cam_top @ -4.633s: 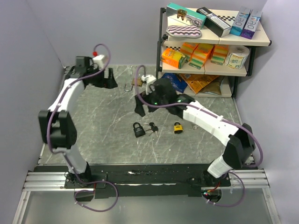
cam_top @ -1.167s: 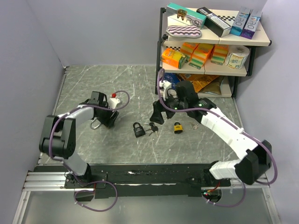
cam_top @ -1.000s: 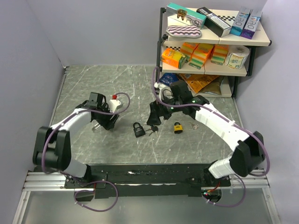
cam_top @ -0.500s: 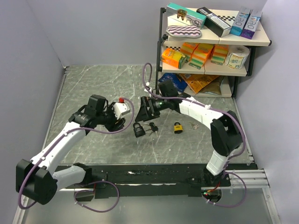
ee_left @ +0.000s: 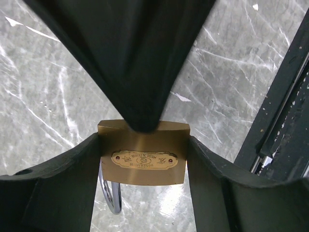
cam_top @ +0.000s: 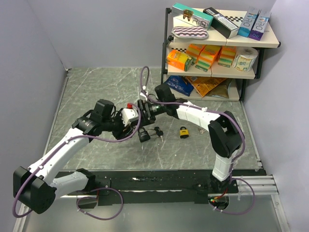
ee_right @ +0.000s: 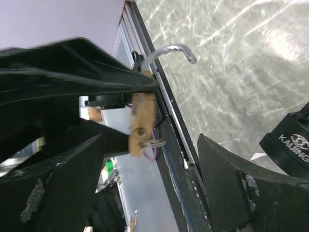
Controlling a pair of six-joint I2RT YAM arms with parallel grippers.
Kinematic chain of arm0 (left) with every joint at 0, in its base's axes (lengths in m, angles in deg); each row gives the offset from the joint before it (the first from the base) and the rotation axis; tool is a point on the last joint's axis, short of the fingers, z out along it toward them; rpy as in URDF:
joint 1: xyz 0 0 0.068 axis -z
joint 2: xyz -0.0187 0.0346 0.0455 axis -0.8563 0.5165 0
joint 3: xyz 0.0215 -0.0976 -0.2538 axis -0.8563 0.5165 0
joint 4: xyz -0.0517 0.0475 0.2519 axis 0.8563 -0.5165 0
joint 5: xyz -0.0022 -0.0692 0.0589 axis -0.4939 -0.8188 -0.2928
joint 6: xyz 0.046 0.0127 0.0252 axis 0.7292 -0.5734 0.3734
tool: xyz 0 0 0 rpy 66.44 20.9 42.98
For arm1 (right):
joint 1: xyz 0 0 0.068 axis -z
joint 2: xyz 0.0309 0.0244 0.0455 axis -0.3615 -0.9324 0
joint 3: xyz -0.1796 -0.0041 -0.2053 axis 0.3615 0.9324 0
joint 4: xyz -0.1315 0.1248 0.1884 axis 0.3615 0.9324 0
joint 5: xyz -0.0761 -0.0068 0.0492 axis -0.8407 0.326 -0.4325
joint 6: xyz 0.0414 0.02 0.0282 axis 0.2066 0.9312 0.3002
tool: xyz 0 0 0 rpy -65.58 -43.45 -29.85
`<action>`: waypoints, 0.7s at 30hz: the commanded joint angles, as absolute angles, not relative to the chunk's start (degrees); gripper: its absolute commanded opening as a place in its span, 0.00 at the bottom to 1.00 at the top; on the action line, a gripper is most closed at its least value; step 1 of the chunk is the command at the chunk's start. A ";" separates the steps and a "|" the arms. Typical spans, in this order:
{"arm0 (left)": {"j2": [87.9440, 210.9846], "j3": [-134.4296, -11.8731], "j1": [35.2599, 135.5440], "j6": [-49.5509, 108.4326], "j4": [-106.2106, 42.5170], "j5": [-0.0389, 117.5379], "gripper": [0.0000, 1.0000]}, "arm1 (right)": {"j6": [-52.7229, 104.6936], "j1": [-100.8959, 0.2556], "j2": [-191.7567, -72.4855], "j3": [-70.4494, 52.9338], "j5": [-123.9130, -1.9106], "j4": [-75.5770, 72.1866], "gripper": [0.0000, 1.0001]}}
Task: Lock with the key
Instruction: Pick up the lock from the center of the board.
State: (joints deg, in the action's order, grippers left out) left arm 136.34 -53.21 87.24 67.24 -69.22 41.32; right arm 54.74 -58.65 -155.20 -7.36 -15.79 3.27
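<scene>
My left gripper is shut on a brass padlock and holds it above the table. Its silver shackle hangs open below. In the top view the left gripper meets my right gripper at mid-table. In the right wrist view the padlock shows edge-on between the wide-open fingers of my right gripper. A small metal ring or key sticks out of its end. A dark finger covers the lock's far side.
A black padlock with keys and a small yellow padlock lie on the marble table. A loose key lies to the right. A stocked shelf stands at the back right.
My left arm carried the brass padlock from the left side towards the middle. My right gripper swung left and closed in on it.
</scene>
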 commanded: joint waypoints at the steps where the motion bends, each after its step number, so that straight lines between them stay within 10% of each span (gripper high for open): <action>1: 134.70 -58.02 87.82 66.68 -65.85 38.71 0.01 | 57.57 -60.13 -156.24 -8.89 -15.19 0.53 0.81; 21: 135.23 -56.62 88.52 67.12 -64.10 40.82 0.01 | 66.63 -62.85 -156.42 -4.58 -7.98 -11.17 0.52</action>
